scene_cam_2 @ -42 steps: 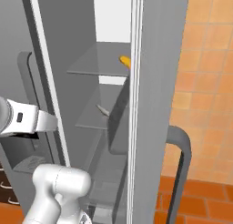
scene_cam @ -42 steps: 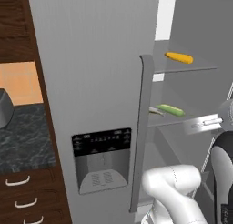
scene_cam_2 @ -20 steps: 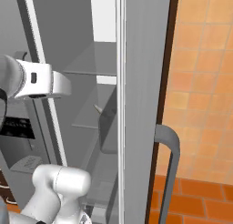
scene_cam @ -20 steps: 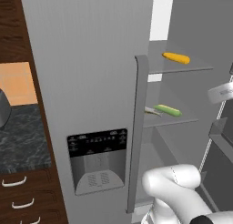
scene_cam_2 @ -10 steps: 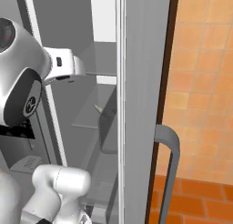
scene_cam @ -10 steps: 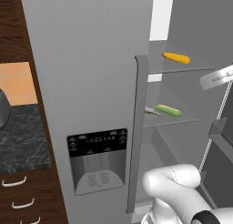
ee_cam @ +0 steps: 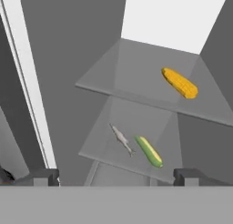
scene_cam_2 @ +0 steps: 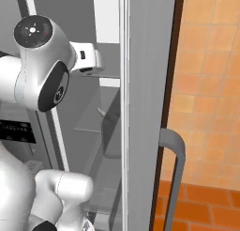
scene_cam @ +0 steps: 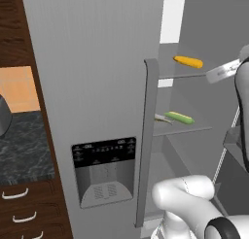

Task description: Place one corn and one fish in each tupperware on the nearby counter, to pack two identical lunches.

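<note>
Fridge (scene_cam: 97, 63) fills most of the scene, its grey left door with the dispenser panel (scene_cam: 104, 171) closed and the right compartment open. Since half a second ago the base cameras have not shifted, but the arm (scene_cam_2: 40, 68) has swung further up and across — in the right base view its big white joint now sits higher and nearer the camera, and in the left base view the hand has moved up and slightly away from the right edge, level with the upper shelf.

Two glass shelves sit inside the open compartment. The upper shelf (ee_cam: 136, 77) holds the plain yellow-orange corn (ee_cam: 180, 83), lying alone toward its right side. The lower shelf (ee_cam: 104, 145) holds the green-husked corn (ee_cam: 149, 151) and, just beside it on the left, the pale slender fish (ee_cam: 121, 138) — the two lie close, roughly parallel, apparently apart. None of the three has moved.

To the left of the fridge, a strip of the black-grey marbled counter (scene_cam: 22, 145) shows above dark wood drawers with curved silver handles.

The gripper (ee_cam: 116, 176) hovers in front of the shelves, its dark fingertips (ee_cam: 38, 176) spread wide at the bottom of the hand view, holding nothing.
</note>
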Motion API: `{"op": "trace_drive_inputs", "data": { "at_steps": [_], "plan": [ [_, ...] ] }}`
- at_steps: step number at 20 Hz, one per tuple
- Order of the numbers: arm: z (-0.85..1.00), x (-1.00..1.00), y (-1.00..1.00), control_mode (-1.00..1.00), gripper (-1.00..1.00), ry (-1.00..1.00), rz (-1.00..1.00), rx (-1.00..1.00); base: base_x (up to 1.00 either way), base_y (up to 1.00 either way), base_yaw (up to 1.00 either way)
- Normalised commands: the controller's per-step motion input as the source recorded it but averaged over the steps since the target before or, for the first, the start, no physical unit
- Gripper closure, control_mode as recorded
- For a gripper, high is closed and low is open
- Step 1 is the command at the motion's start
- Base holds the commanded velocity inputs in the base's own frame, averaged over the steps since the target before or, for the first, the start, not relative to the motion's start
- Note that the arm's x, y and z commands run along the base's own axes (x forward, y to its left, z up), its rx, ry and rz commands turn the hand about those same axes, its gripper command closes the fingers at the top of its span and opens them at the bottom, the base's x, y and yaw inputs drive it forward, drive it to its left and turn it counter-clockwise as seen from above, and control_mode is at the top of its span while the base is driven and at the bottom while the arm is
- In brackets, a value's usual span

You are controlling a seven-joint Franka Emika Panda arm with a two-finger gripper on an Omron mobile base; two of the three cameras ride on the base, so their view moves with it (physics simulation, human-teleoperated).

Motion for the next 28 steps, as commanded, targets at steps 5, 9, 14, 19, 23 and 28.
{"op": "trace_drive_inputs", "data": {
  "at_steps": [5, 9, 14, 19, 23, 28],
  "plan": [
    [0.02, 0.65, -0.32, -1.00, -1.00, 0.00, 0.00, 0.00, 0.00, 0.00, 0.00],
    [0.00, 0.66, -0.18, -1.00, -1.00, 0.00, 0.00, 0.00, 0.00, 0.00, 0.00],
    [0.00, 0.74, -0.04, -1.00, -1.00, 0.00, 0.00, -0.01, 0.00, 0.00, 0.00],
    [-0.05, 0.56, -0.19, -1.00, -1.00, 0.01, 0.03, 0.00, 0.00, 0.00, 0.00],
    [-0.27, 0.61, -0.13, -1.00, -1.00, 0.06, 0.04, -0.01, 0.00, 0.00, 0.00],
    [-0.11, 0.56, -0.12, -1.00, -1.00, 0.12, 0.04, -0.01, 0.00, 0.00, 0.00]
  ]
}}
